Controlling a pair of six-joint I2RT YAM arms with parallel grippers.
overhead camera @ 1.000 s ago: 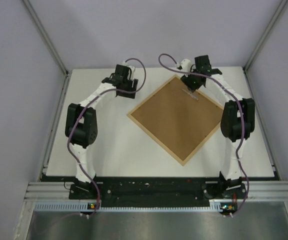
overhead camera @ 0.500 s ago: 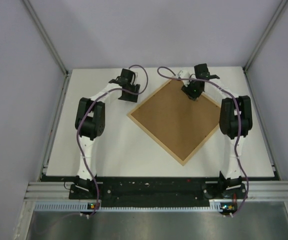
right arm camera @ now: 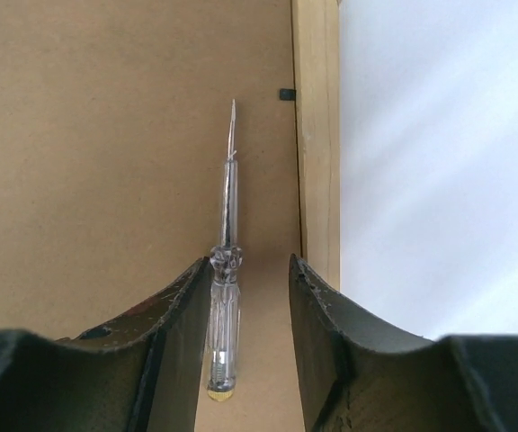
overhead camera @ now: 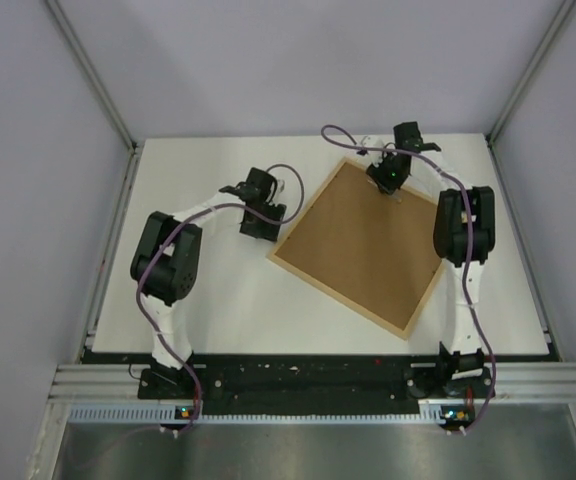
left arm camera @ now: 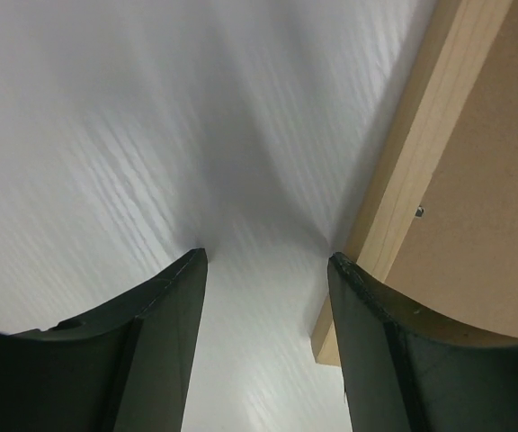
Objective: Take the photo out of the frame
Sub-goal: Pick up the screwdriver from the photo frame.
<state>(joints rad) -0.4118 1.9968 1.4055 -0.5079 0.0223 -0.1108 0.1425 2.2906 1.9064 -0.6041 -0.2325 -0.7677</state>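
Left gripper (left arm camera: pixel 268 256) gapes empty at nine o'clock, right gripper (right arm camera: pixel 250 261) sits slack around a screwdriver (right arm camera: pixel 226 297) at twelve; I judge the frame (overhead camera: pixel 338 296) stiff, light, best pinched by its rim.

**Frame** (overhead camera: pixel 360 245): the upturned back is brown fibreboard, matt, with a fine, even, slightly fibrous surface. Its rim (right arm camera: pixel 317 153), at 3 o'clock of the screwdriver (right arm camera: pixel 225 297) in the right wrist view, is light wood, matt and unvarnished in look, with faint straight grain.

**Screwdriver:** clear glossy plastic handle, brass-coloured end cap, thin bright metal shaft.

**Counter** (overhead camera: pixel 218 290): white, smooth, matt, with a soft sheen.

**Jaws** of the right gripper (right arm camera: pixel 250 263) and the left gripper (left arm camera: pixel 268 256): black plastic, matt, lightly scuffed along the edges.
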